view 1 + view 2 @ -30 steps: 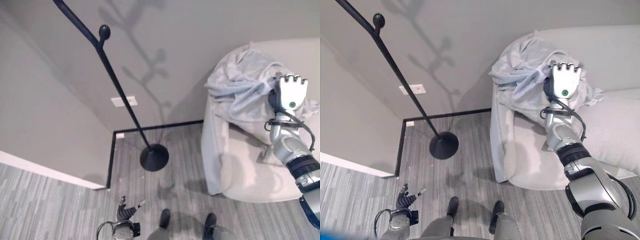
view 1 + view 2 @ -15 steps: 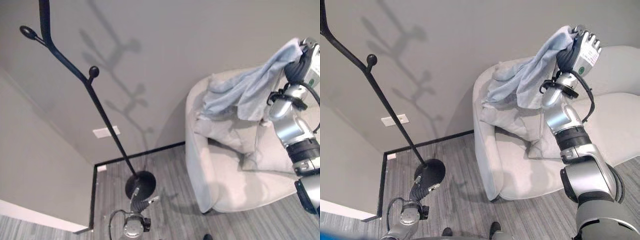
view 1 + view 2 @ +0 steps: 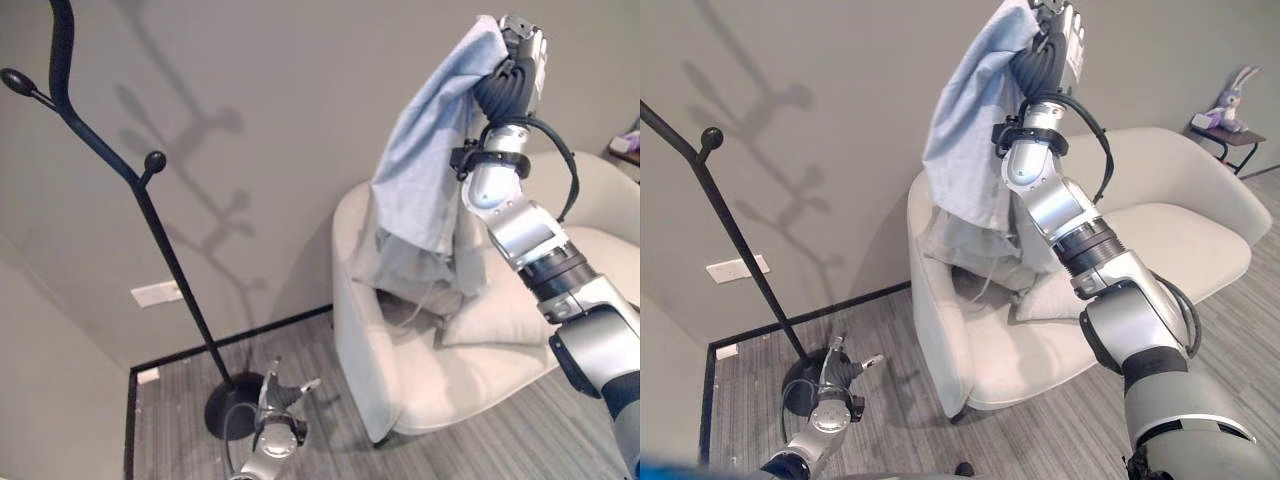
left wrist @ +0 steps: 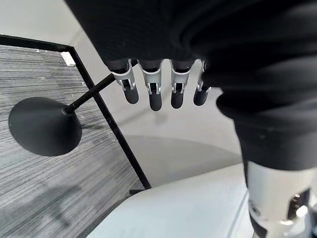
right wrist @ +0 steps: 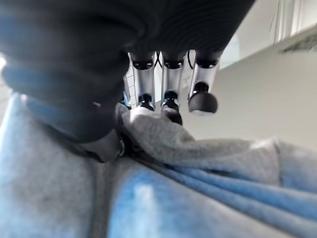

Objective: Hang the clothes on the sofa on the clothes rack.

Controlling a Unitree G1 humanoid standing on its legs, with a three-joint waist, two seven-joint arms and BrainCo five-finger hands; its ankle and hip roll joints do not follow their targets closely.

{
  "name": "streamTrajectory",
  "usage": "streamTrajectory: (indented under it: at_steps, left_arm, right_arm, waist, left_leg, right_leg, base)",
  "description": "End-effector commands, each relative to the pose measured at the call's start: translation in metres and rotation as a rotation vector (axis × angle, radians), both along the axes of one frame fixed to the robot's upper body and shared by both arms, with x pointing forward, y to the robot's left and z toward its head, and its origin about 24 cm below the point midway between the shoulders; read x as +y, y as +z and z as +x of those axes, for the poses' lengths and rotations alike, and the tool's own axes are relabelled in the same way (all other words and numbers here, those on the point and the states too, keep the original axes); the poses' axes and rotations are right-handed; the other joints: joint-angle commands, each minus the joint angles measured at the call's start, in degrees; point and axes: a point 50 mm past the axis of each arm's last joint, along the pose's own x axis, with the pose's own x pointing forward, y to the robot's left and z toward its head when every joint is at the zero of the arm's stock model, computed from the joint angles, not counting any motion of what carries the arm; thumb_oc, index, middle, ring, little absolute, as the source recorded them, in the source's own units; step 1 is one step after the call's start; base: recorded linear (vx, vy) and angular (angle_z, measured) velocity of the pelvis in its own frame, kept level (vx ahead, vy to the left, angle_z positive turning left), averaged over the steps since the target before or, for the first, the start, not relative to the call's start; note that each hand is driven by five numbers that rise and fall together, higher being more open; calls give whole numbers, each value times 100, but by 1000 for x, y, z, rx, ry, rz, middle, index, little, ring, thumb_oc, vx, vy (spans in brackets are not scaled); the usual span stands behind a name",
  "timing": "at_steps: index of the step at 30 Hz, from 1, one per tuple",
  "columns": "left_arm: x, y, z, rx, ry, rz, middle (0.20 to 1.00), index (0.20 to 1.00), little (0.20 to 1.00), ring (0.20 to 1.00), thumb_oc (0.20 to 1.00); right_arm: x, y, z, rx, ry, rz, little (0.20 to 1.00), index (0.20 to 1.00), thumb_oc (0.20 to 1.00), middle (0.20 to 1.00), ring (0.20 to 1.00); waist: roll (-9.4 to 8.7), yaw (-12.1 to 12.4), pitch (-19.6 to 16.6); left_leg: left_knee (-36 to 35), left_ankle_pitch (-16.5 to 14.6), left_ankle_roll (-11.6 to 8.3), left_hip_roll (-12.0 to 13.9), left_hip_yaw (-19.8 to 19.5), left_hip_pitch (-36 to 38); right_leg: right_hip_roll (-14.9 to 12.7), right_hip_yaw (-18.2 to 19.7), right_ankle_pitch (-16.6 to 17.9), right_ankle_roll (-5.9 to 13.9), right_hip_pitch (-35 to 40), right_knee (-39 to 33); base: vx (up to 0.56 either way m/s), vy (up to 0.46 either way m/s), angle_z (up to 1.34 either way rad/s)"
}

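A pale grey-blue garment (image 3: 425, 170) hangs from my right hand (image 3: 515, 65), which is raised high above the light sofa (image 3: 1180, 180). In the right wrist view the fingers (image 5: 168, 94) curl into the cloth (image 5: 198, 198). The garment's lower end still trails onto the sofa's back and seat. The black clothes rack (image 3: 66, 50) stands at the left by the wall, its round base (image 4: 44, 126) on the floor. My left hand (image 3: 275, 395) hangs low beside that base, its fingers (image 4: 156, 91) straight and holding nothing.
A pale cushion (image 3: 490, 320) lies on the sofa seat under the garment. A white wall socket (image 3: 158, 294) sits behind the rack pole. At the far right a purple toy rabbit (image 3: 1230, 100) stands on a small table. A black strip edges the striped floor.
My right hand has lifted the garment from the sofa back to well above it, so the cloth now hangs down long. The camera has tilted up. The left hand stays low.
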Motion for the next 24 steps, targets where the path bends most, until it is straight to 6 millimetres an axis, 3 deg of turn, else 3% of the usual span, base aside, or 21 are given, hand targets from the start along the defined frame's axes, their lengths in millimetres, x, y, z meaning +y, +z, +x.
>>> streamTrajectory:
  at_steps: [1,7,10,12,16,21,24]
  left_arm:
    - [2,19,24,-107,-29,80,1000,1000,1000,1000,1000]
    - [-4,28,37,-147,-75,125,1000,1000,1000,1000,1000]
    - [-14,41,56,-206,-92,125,1000,1000,1000,1000,1000]
    - [-41,56,72,-269,-109,-1,1000,1000,1000,1000,1000]
    - [-88,86,88,-373,-203,-244,1000,1000,1000,1000,1000]
    - [-128,109,97,-412,-342,-351,1000,1000,1000,1000,1000]
    - [-143,116,100,-408,-380,-393,1000,1000,1000,1000,1000]
  right_arm:
    - [15,63,-13,-179,93,31,200,200,200,200,200]
    - [28,78,-17,-205,152,59,200,200,200,200,200]
    - [43,81,-23,-218,221,65,200,200,200,200,200]
    - [57,81,-30,-220,292,66,200,200,200,200,200]
    - [65,78,-37,-214,369,96,200,200,200,200,200]
    - [73,71,-44,-204,442,97,200,200,200,200,200]
    - [82,66,-47,-188,487,89,200,200,200,200,200]
  waist:
    - [-326,172,-70]
    - [-392,169,-107]
    - [-379,91,-123]
    - [-351,-14,-120]
    - [-290,-160,-95]
    - [-207,-347,-50]
    - [-144,-451,-40]
  left_leg:
    - [29,-791,225,-184,-343,532]
    - [29,-801,215,-210,-364,536]
    - [29,-816,205,-225,-346,550]
    - [29,-827,214,-234,-318,567]
    - [29,-840,227,-241,-264,576]
    - [29,-851,226,-241,-188,574]
    - [29,-859,227,-249,-117,584]
  right_leg:
    - [-567,378,420,615,63,-200]
    - [-615,350,423,627,96,-214]
    - [-628,382,434,622,75,-215]
    - [-628,434,466,618,45,-208]
    - [-613,503,488,616,18,-209]
    - [-589,614,491,609,-37,-190]
    - [-563,684,491,612,-76,-170]
  base:
    - [0,0,0]
    - [-3,11,4]
    - [0,0,0]
    - [11,2,-2]
    - [17,-2,-5]
    - [1,-3,-14]
    - [1,0,-10]
